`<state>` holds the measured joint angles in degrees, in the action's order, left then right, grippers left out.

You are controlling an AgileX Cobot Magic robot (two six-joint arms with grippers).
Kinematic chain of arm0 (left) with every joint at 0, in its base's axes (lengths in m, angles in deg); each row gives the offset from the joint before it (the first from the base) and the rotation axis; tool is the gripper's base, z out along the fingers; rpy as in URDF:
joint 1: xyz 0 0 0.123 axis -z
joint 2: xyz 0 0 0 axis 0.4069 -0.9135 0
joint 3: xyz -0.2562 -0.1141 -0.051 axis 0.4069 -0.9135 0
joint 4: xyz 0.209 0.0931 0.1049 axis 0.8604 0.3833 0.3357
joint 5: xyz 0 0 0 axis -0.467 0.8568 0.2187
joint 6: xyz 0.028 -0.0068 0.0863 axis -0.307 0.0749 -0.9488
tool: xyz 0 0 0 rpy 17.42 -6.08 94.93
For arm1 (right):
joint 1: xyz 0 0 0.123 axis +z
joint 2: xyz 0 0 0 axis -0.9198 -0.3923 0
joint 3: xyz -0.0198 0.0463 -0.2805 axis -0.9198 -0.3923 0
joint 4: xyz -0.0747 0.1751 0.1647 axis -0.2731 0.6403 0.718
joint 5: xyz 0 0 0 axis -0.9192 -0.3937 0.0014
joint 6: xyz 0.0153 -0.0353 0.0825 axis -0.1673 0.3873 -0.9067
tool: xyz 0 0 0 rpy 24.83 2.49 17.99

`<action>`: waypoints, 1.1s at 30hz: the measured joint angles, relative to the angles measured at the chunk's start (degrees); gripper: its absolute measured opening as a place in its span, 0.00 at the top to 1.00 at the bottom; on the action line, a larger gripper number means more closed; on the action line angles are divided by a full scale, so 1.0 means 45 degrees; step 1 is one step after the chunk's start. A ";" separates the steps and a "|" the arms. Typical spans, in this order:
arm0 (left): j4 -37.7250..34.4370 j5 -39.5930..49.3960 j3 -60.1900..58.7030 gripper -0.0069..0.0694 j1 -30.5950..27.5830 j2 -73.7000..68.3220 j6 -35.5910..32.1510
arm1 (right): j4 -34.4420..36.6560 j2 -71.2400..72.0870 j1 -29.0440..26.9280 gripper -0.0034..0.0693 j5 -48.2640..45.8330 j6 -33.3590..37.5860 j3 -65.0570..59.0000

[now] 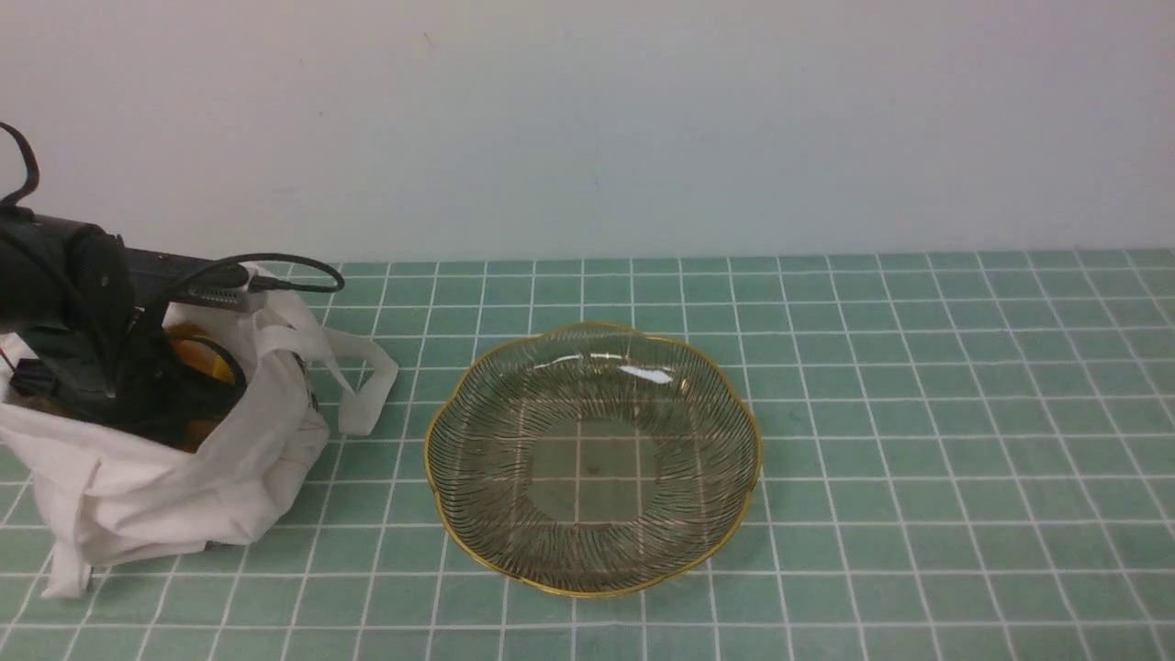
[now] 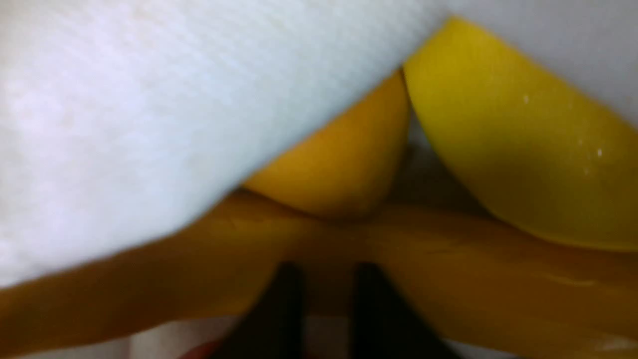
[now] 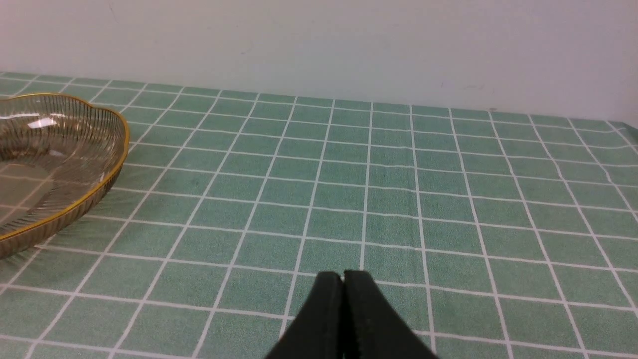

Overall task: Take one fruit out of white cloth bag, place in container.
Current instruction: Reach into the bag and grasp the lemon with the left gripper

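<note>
The white cloth bag (image 1: 184, 477) stands at the table's left, and my left arm (image 1: 83, 330) reaches down into its mouth. Inside, the bright yellow fruit (image 2: 518, 149) lies against the bag's cloth (image 2: 149, 124), beside a rounder orange fruit (image 2: 344, 164), and both rest above long orange-yellow bananas (image 2: 448, 269). My left gripper (image 2: 329, 271) has its two dark fingers a narrow gap apart, right over the bananas; whether they pinch anything is unclear. It does not touch the yellow fruit. The glass container (image 1: 594, 323) sits mid-table with nothing in it. My right gripper (image 3: 343, 274) is shut and holds nothing.
A strap handle (image 1: 363, 381) of the bag droops toward the container (image 3: 119, 149). Green checked cloth (image 1: 918, 459) covers the table, with a pale wall behind it.
</note>
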<state>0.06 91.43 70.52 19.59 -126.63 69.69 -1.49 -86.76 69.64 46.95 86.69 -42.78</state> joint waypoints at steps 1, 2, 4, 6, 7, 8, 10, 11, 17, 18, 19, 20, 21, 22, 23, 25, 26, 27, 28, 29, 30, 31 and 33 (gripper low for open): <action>-0.0019 0.0094 -0.0012 0.85 0.0000 0.0080 0.0031 | 0.0000 0.0000 0.0000 0.97 0.0000 0.0000 0.0000; -0.0049 0.0207 -0.0029 0.88 0.0000 0.0224 0.0114 | 0.0000 0.0000 0.0000 0.97 0.0000 0.0000 0.0000; -0.0120 0.0342 -0.0060 0.90 0.0000 0.0475 0.0183 | 0.0000 0.0000 0.0000 0.97 0.0000 0.0000 0.0000; -0.0173 0.0510 -0.0096 0.92 0.0000 0.1151 0.0250 | 0.0000 0.0000 0.0000 0.97 0.0000 0.0000 0.0000; -0.0255 0.0510 -0.0110 0.92 0.0000 0.1469 0.0281 | 0.0000 0.0000 0.0000 0.97 0.0000 0.0000 0.0000; -0.0366 0.0510 -0.0110 0.92 0.0000 0.1847 0.0292 | 0.0000 0.0000 0.0000 0.97 0.0000 0.0000 0.0000; -0.0614 0.0510 -0.0110 0.92 0.0000 0.2377 0.0318 | 0.0000 0.0000 0.0000 0.97 0.0000 0.0000 0.0000; -0.0893 0.0510 -0.0110 0.92 0.0000 0.2700 0.0318 | 0.0000 0.0000 0.0000 0.97 0.0000 0.0000 0.0000; -0.1325 0.0497 -0.0110 0.92 0.0106 0.3393 0.0318 | 0.0000 0.0000 0.0000 0.97 0.0000 0.0000 0.0000; -0.1349 0.0470 -0.0110 0.92 0.0119 0.3330 0.0318 | 0.0000 0.0000 0.0000 0.97 0.0000 0.0000 0.0000; -0.1349 0.0456 -0.0110 0.92 0.0119 0.3293 0.0318 | 0.0000 0.0000 0.0000 0.97 0.0000 0.0000 0.0000; -0.1349 0.0445 -0.0110 0.92 0.0119 0.3235 0.0318 | 0.0000 0.0000 0.0000 0.97 0.0000 0.0000 0.0000; -0.1349 0.0355 -0.0110 0.91 0.0119 0.3031 0.0318 | 0.0000 0.0000 0.0000 0.97 0.0000 0.0000 0.0000; -0.1349 0.0284 -0.0110 0.91 0.0119 0.2884 0.0318 | 0.0000 0.0000 0.0000 0.97 0.0000 0.0000 0.0000; -0.1349 0.0128 -0.0110 0.89 0.0119 0.2574 0.0318 | 0.0000 0.0000 0.0000 0.97 0.0000 0.0000 0.0000; -0.1349 -0.0097 -0.0110 0.85 0.0119 0.2103 0.0318 | 0.0000 0.0000 0.0000 0.97 0.0000 0.0000 0.0000; -0.1363 -0.0191 -0.0110 0.82 0.0119 0.1970 0.0318 | 0.0000 0.0000 0.0000 0.97 0.0000 0.0000 0.0000; -0.1428 -0.0287 -0.0110 0.78 0.0119 0.1725 0.0318 | 0.0000 0.0000 0.0000 0.97 0.0000 0.0000 0.0000; -0.1482 -0.0338 -0.0110 0.75 0.0119 0.1618 0.0318 | 0.0000 0.0000 0.0000 0.97 0.0000 0.0000 0.0000; -0.1520 -0.0382 -0.0110 0.73 0.0119 0.1526 0.0318 | 0.0000 0.0000 0.0000 0.97 0.0000 0.0000 0.0000; -0.1708 -0.0632 -0.0123 0.66 0.0119 0.1354 0.0318 | 0.0000 0.0000 0.0000 0.97 0.0000 0.0000 0.0000; -0.1879 -0.0779 -0.0136 0.60 0.0119 0.1263 0.0318 | 0.0000 0.0000 0.0000 0.97 0.0000 0.0000 0.0000; -0.2268 -0.1045 -0.0136 0.49 0.0119 0.1160 0.0318 | 0.0000 0.0000 0.0000 0.97 0.0000 0.0000 0.0000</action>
<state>-10.14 86.72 69.91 20.12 -121.41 71.12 -1.49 -86.76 69.64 46.95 86.69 -42.78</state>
